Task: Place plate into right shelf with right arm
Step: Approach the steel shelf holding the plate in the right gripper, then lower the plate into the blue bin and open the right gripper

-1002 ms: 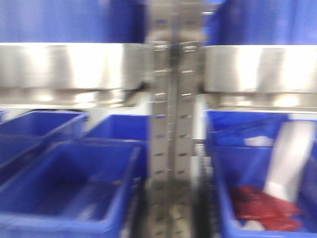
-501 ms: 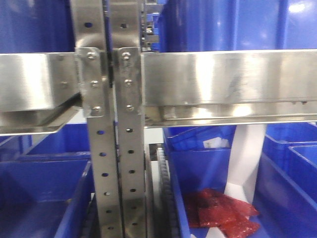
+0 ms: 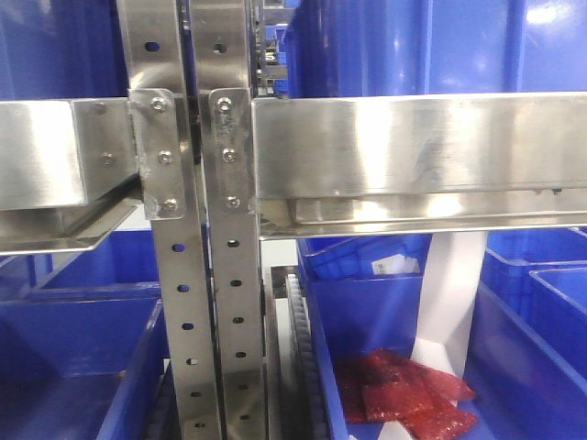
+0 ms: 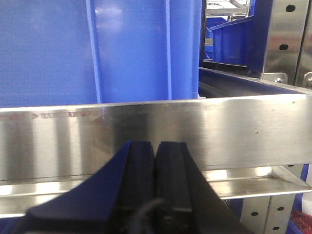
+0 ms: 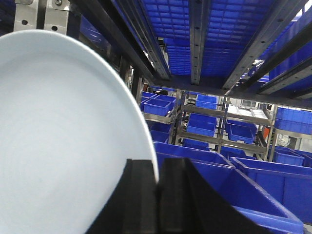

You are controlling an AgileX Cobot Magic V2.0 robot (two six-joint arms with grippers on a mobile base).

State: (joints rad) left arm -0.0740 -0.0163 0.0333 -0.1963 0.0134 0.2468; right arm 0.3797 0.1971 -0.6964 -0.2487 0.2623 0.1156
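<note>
In the right wrist view my right gripper is shut on the rim of the white plate. The plate stands on edge and fills the left half of that view. It is held inside the right shelf, under the dark rails and blue bin bottoms of the level above, and over blue bins. In the front view the steel shelf beam and its perforated uprights are close ahead. My left gripper is shut and empty, right in front of a steel beam.
A blue bin below the beam holds red packets and a white sheet. Another blue bin sits at the lower left. Large blue bins stand on the level above. More racks with bins stand behind.
The front view was blurred and has shifted: the uprights have moved from the middle to the left of the frame, and the right beam now fills the right side. The last half second shows only a small shift.
</note>
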